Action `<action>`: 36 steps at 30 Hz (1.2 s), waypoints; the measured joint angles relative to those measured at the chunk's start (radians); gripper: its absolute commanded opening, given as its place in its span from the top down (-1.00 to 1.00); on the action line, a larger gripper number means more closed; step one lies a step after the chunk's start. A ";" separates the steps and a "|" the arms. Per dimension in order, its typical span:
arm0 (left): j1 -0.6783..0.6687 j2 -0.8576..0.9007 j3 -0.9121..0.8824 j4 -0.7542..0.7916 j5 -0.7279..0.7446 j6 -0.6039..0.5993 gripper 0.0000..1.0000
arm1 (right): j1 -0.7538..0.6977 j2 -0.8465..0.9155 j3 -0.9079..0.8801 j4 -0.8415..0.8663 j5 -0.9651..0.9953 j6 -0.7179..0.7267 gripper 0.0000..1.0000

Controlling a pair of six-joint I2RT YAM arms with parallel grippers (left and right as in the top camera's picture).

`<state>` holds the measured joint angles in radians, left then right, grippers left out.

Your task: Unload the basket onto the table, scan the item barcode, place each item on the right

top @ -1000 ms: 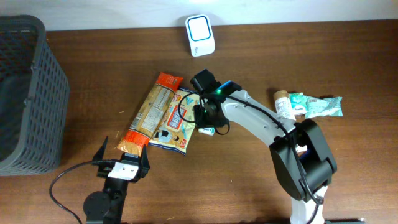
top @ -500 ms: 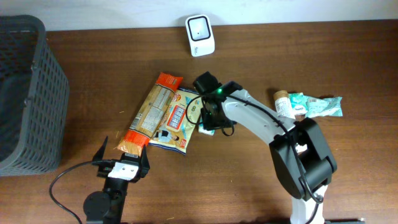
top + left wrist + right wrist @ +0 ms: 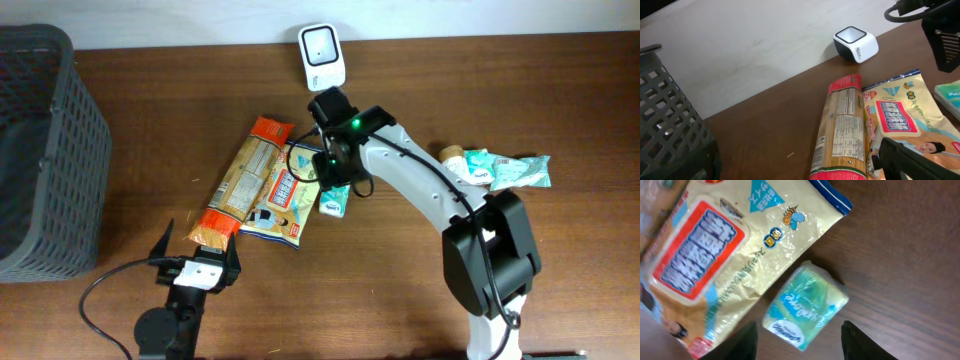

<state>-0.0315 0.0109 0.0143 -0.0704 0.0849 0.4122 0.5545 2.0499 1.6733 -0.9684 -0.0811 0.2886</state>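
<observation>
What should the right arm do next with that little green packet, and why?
Probably lower the right gripper onto the small green plastic-wrapped pack and close. The pack lies loose on the brown wooden table beside the yellow snack bag, jaws open above it; it must be held to reach the white scanner.

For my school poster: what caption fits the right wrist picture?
Right gripper open above a green packet beside a yellow snack bag.

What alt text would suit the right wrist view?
A small teal packet lies on the brown table between the right gripper's open jaws, not gripped. Beside it lies a yellow snack bag with a red-and-blue label.
</observation>
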 measured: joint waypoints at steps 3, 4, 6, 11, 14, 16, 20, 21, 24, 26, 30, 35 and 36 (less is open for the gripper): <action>0.000 0.000 0.000 0.000 0.000 0.000 -0.98 | 0.046 0.000 -0.001 0.005 0.080 0.114 -0.06; 0.000 0.000 0.000 0.000 0.000 0.000 -0.98 | 0.069 0.000 -0.001 0.006 0.124 0.131 -0.05; 0.000 0.000 0.000 0.000 0.000 0.000 -0.98 | 0.120 0.000 -0.002 0.006 0.228 0.150 -0.06; 0.000 0.000 0.000 0.000 0.000 0.000 -0.99 | 0.157 0.065 -0.002 0.007 0.344 0.158 -0.05; 0.000 0.000 0.000 0.000 0.000 0.000 -0.99 | 0.181 0.101 -0.004 0.014 0.351 0.157 -0.05; 0.000 0.000 0.000 0.000 0.000 0.000 -0.98 | 0.203 0.106 -0.004 0.015 0.354 0.155 -0.05; 0.000 0.000 0.000 0.000 0.000 0.000 -0.98 | 0.215 0.154 -0.004 0.003 0.368 0.143 -0.04; 0.000 0.000 0.000 0.000 0.000 0.000 -0.99 | 0.215 0.158 -0.004 -0.006 0.378 0.139 -0.03; 0.000 0.000 0.000 0.000 0.000 0.000 -0.99 | 0.215 0.163 -0.004 -0.015 0.400 0.129 0.29; 0.000 0.000 0.000 0.000 0.000 0.000 -0.99 | 0.215 0.163 -0.012 -0.016 0.415 0.126 0.74; 0.000 0.000 0.000 0.000 0.000 0.000 -0.98 | 0.220 0.161 -0.017 -0.023 0.441 0.127 0.92; 0.000 0.000 0.000 0.000 0.000 0.000 -0.98 | 0.169 0.152 0.051 -0.125 0.280 0.070 0.92; 0.000 0.000 0.000 0.000 0.000 0.000 -0.98 | 0.141 0.137 0.066 -0.128 0.213 0.044 0.92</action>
<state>-0.0315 0.0109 0.0143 -0.0704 0.0849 0.4122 0.6956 2.1868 1.7390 -1.0962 0.1322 0.3325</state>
